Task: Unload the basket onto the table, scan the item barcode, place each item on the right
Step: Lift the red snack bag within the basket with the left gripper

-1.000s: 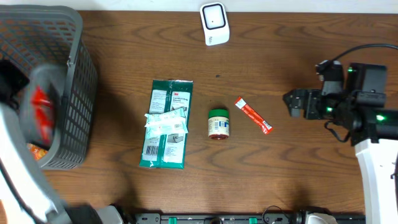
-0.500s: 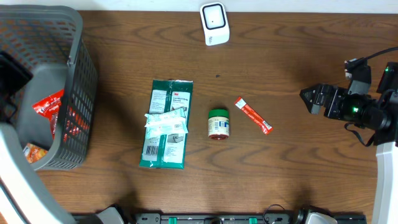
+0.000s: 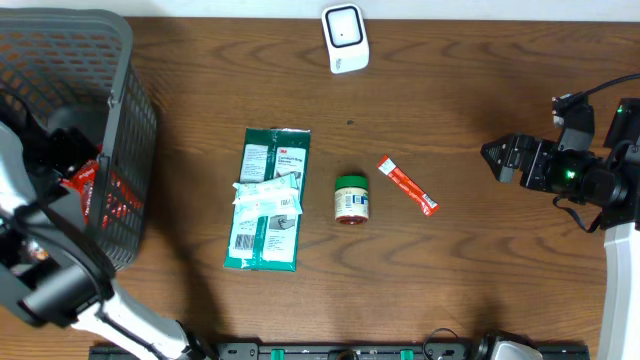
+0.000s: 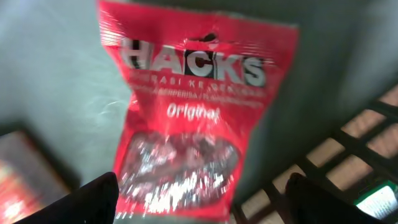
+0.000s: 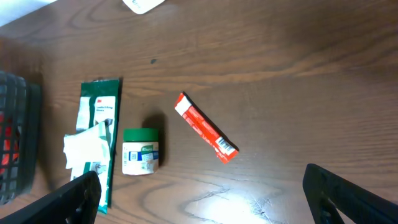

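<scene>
**Overhead:** L arm reaches into basket at far left. Hacks bag lies inside, against the mesh wall; a sec ago it was a red blur further in. R gripper has pulled back toward the right edge, away from red sachet. Green pack, jar and sachet haven't shifted. Scanner is at the top edge, well apart from the bag.

**L wrist:** L gripper now has its jaws spread wide, one finger at each lower corner of the view. Bag lies face-up on the basket floor, label readable, and isn't held yet: no pad pinches it. Slight blur, so can't tell if the left finger grazes its edge.

**R wrist:** R gripper's jaws are fully wide w/ nothing between them, high over bare table. Sachet, jar and pack all in view below.

**Read:** bag looks binned, but L gripper is reaching down to pick it up. Three items left out on the table; sachet is nearest R gripper and a likely pick after the bag.
</scene>
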